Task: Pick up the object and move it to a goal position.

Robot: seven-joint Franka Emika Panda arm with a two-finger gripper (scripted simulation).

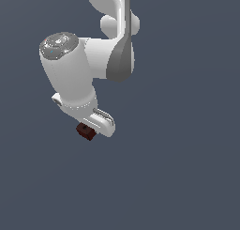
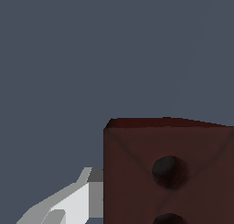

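Observation:
The object, a small dark reddish-brown block [image 1: 85, 131], peeks out from under the white hand of the arm in the exterior view. In the wrist view the block [image 2: 169, 141] fills the lower part of the picture, very close, with two dark holes on its face. One light grey finger [image 2: 68, 205] lies against the block's side; the other finger is out of view. My gripper [image 1: 90, 128] is shut on the block, and the hand hides its fingers in the exterior view.
The white arm [image 1: 75, 74] reaches in from the top of the exterior view. The background is a plain dark blue-grey surface [image 1: 187, 177] with no other objects and no goal marker in view.

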